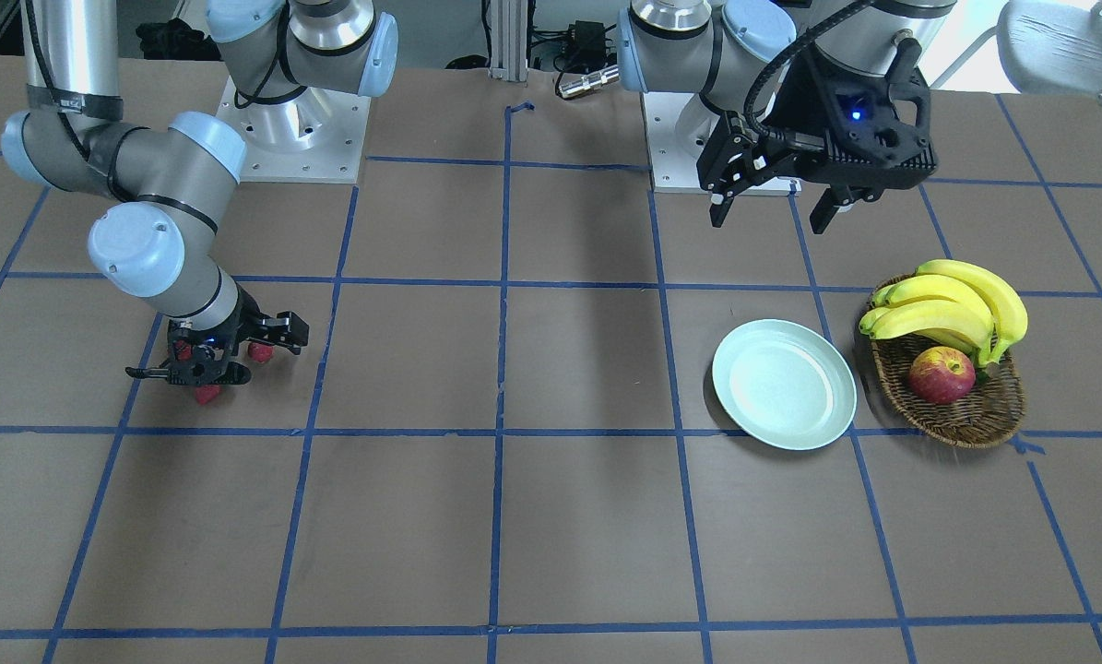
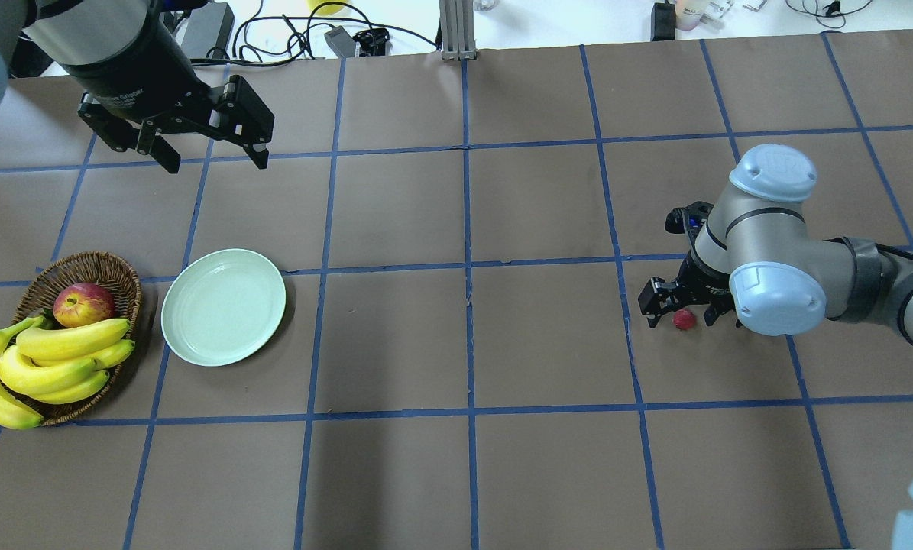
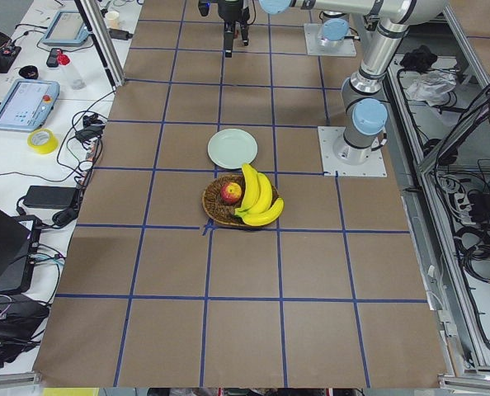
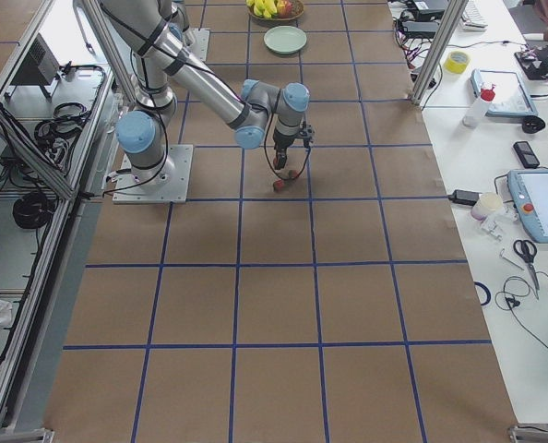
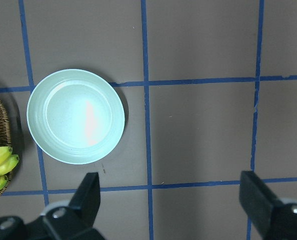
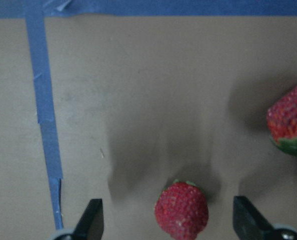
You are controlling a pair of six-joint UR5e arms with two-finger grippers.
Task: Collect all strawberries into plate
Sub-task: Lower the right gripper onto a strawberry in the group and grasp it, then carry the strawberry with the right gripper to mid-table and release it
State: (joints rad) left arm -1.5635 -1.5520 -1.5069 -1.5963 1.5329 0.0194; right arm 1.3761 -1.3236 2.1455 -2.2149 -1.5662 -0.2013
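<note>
Straddling one strawberry (image 6: 181, 210) | right end effector (image 6: 171, 220) | jaws wide apart

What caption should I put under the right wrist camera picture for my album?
Open right tool over a strawberry, second strawberry off to the side.

left pincer (image 2: 216, 162) raised, open | right pincer (image 2: 681, 315) low, open
</note>
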